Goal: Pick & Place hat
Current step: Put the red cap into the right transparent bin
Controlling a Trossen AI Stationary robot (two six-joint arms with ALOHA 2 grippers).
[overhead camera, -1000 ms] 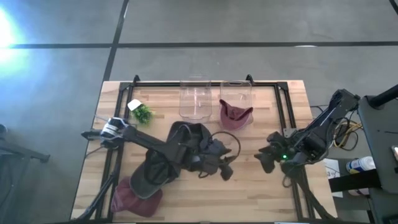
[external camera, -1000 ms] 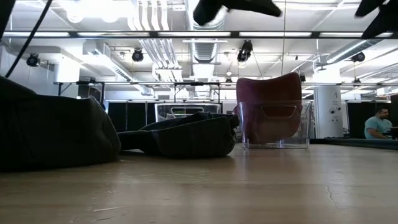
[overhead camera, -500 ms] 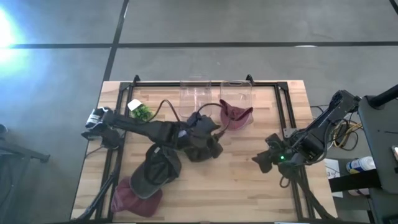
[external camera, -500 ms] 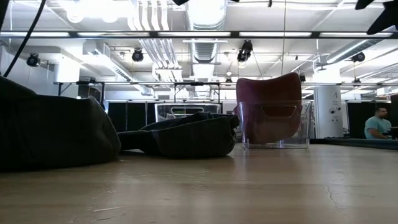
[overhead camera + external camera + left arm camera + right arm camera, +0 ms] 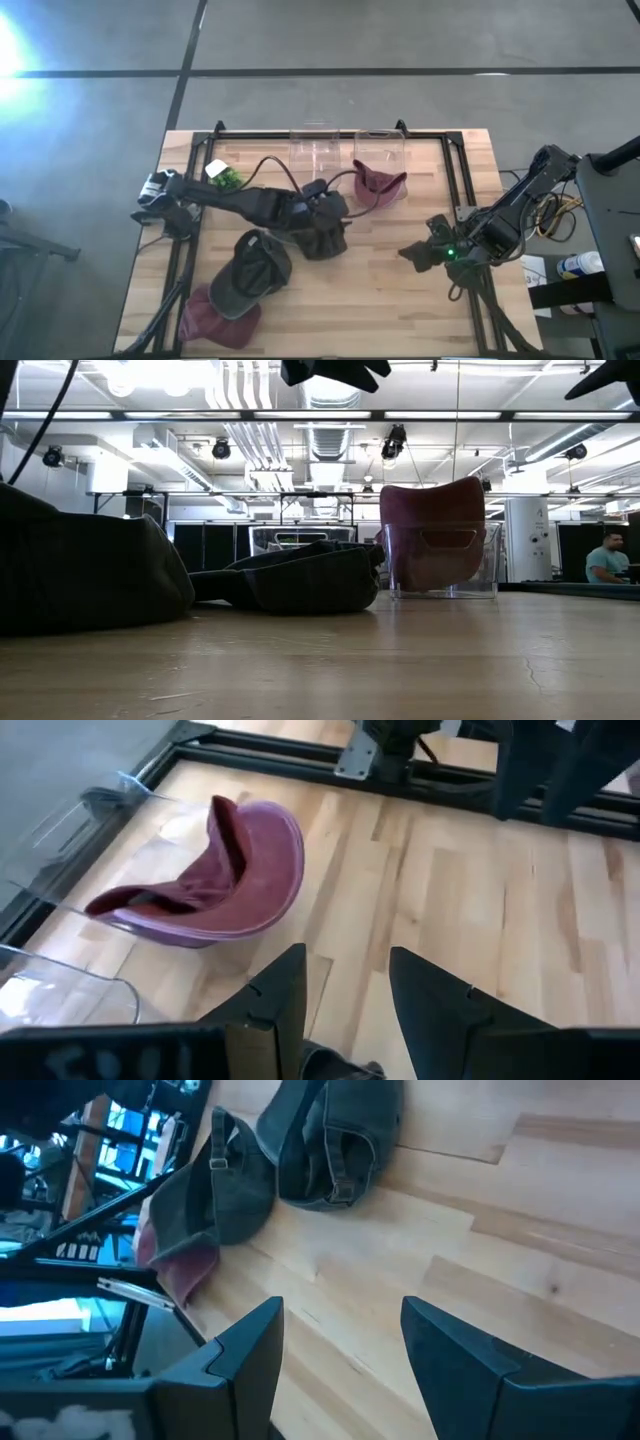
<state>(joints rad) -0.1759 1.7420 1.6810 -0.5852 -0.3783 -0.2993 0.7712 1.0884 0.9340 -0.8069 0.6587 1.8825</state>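
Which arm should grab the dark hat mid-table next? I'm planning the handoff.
Probably left: the left gripper hangs open right over the dark hat, while the right gripper waits farther off by the table's right edge.

A maroon hat (image 5: 378,185) sits in a clear bin; two dark hats (image 5: 322,232) (image 5: 250,273) and another maroon one (image 5: 208,315) lie on the bench.

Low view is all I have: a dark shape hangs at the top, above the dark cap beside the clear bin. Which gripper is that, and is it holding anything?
Observer: That is the left gripper, open and holding nothing, above the dark olive fabric cap.
Operator: Where's the other one?
Observer: The right gripper is open over bare wood towards the table's right side.
Operator: Any hats I can't see?
Observer: A maroon fabric hat lies at the front-left corner, partly under a second dark cap.
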